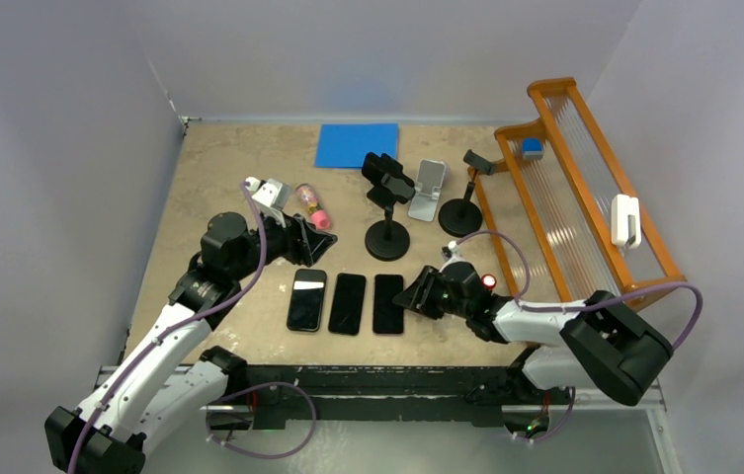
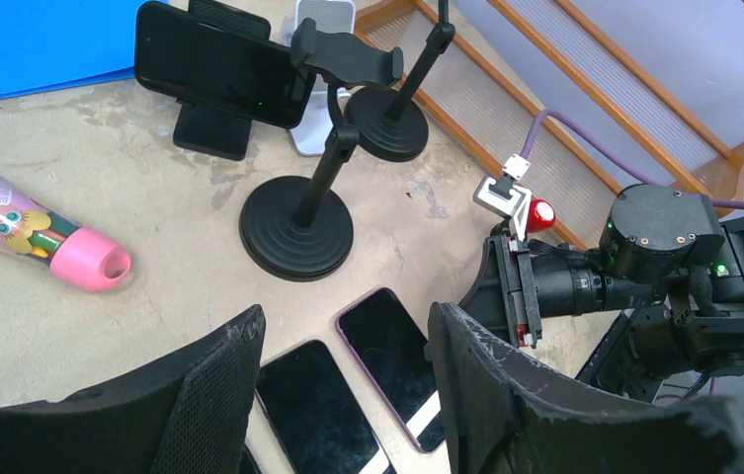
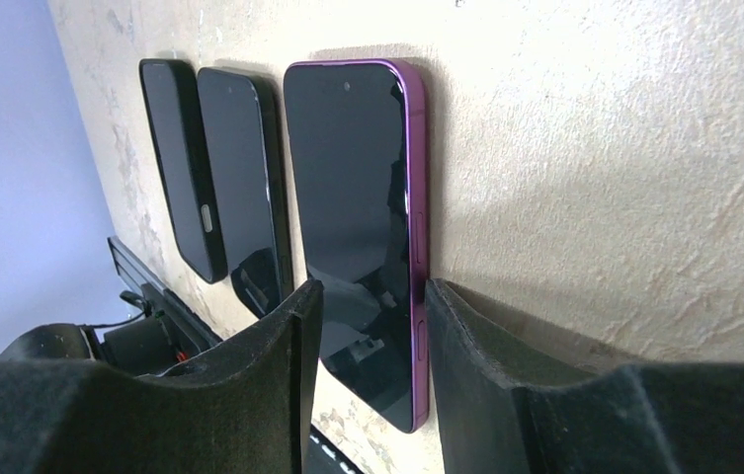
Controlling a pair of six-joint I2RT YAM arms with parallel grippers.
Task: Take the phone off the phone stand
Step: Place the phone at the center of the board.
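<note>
Top external view has the phone (image 1: 379, 166) held sideways in its black stand (image 2: 209, 133) at the back of the counter (image 1: 219, 178), just beside a round-based stand (image 1: 386, 240) (three other phones (image 1: 348, 303) lie flat in a row nearer the arms). Left tool (image 2: 346, 326) hangs above that row with fingers apart, holding nothing. Right tool (image 3: 372, 291) sits low at the counter, fingers apart at the purple phone's (image 3: 348, 197) right long edge.
</note>
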